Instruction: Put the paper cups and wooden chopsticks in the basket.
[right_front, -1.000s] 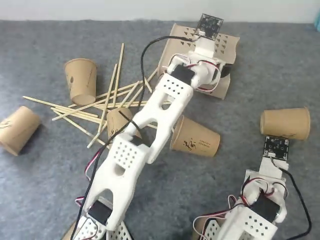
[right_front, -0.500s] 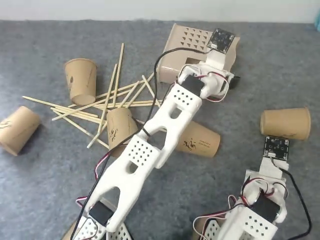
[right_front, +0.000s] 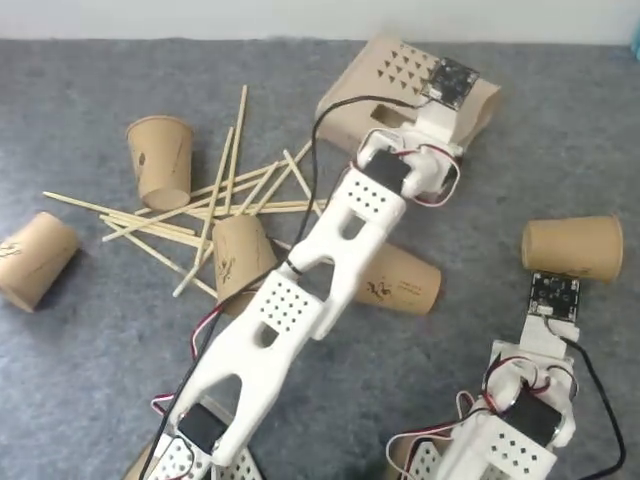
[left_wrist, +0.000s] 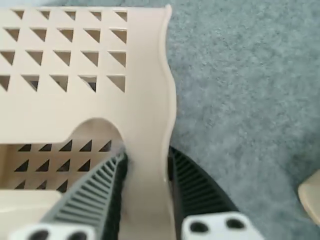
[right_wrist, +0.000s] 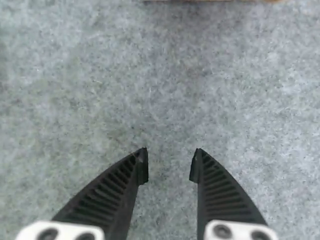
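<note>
Held by one wall: the basket (left_wrist: 90, 60), at the far side of the table, pinched in the left gripper (left_wrist: 146, 155) with one finger (left_wrist: 107, 180) inside beside the handle cut-out (left_wrist: 92, 132) and the other outside, clamped across the rim. Barely shifted over the last second. Turned and tilted a little, with a triangle-pierced wall still facing up in the high view. Judged as an attempt to right or reposition it, not as loading; not yet standing mouth-up, so probably not ready to take anything.

Left where they lay on the grey carpet (right_front: 560, 130): five paper cups (right_front: 395, 280), none inside, and the chopsticks fanned out between the cups on the left and the basket. Nothing of the task completed so far.

Kept unmoved at the near right: the right gripper (right_wrist: 168, 155), fingers apart over bare carpet, holding nothing.
</note>
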